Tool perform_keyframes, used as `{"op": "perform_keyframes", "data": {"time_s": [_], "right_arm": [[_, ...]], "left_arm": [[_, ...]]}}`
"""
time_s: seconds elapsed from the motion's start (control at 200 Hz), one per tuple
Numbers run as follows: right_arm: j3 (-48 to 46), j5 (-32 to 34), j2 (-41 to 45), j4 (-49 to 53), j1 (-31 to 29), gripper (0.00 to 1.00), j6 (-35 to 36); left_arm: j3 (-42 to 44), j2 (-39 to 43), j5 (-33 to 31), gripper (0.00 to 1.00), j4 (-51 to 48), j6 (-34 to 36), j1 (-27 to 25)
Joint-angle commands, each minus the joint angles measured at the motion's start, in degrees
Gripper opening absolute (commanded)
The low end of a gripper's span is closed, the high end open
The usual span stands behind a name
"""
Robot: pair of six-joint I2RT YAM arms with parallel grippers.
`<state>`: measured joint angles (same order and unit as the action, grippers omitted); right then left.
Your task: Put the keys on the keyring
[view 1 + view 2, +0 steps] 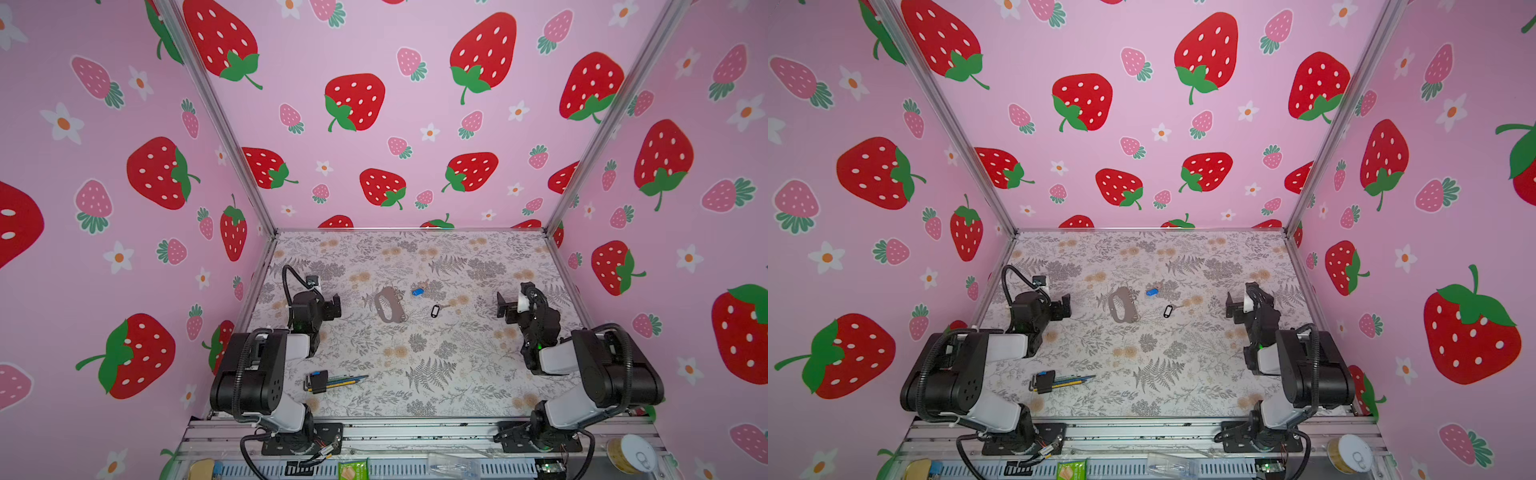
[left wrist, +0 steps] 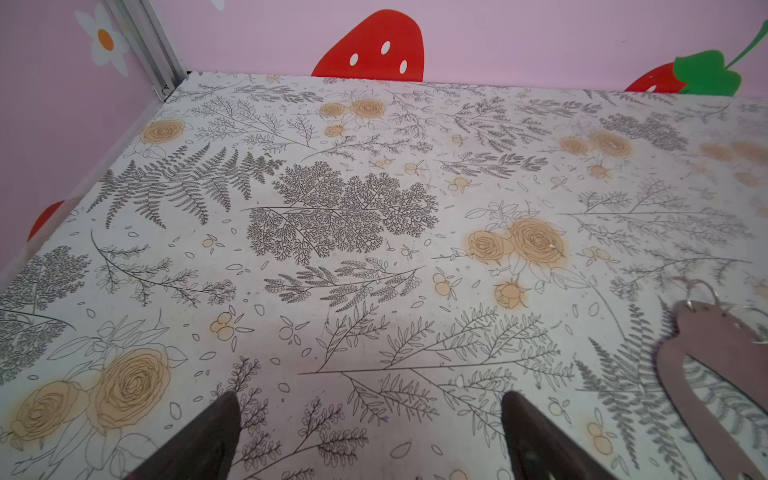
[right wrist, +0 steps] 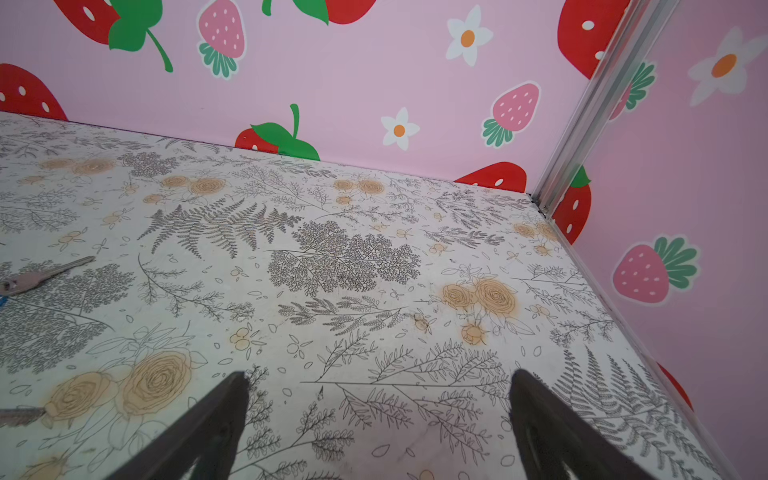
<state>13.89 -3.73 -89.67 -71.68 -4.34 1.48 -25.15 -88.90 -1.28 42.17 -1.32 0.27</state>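
Floral table point(image 1: 415, 365) bears keyring point(image 1: 392, 316), blue-tagged key point(image 1: 417, 292) and black-tagged key point(image 1: 435, 311).

Hex-key bundle point(image 1: 319, 381) (black-and-blue holder)

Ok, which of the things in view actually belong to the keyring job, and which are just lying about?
For the job: keyring; blue-tagged key; key with the black-rimmed tag.
Lying about: hex-key bundle; green packet.
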Motion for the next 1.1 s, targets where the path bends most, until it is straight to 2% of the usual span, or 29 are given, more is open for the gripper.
{"op": "perform_keyframes", "data": {"time_s": [0.0, 0.88, 1.01, 1.096], "right_arm": [[0.96, 0.56, -0.24, -0.74, 0.29, 0.99, -0.95], [0.98, 0.83, -0.26, -0.62, 0.24, 0.99, -0.97], [-0.46, 1.56, 0.64, -2.46, 0.03, 0.99, -1.09], [-0.36, 4.55, 2.87, -1.36, 0.04, 0.99, -2.58]], "left_arm": [[-1.14, 0.21, 0.49, 0.99, 1.04, -0.17, 0.26], [-1.31, 0.03, 0.49, 0.99, 0.98, -0.17, 0.28], [-0.98, 0.16, 0.49, 0.99, 1.40, -0.18, 0.28], [-0.91, 0.80, -0.64, 0.99, 1.08, -0.61, 0.34]]}}
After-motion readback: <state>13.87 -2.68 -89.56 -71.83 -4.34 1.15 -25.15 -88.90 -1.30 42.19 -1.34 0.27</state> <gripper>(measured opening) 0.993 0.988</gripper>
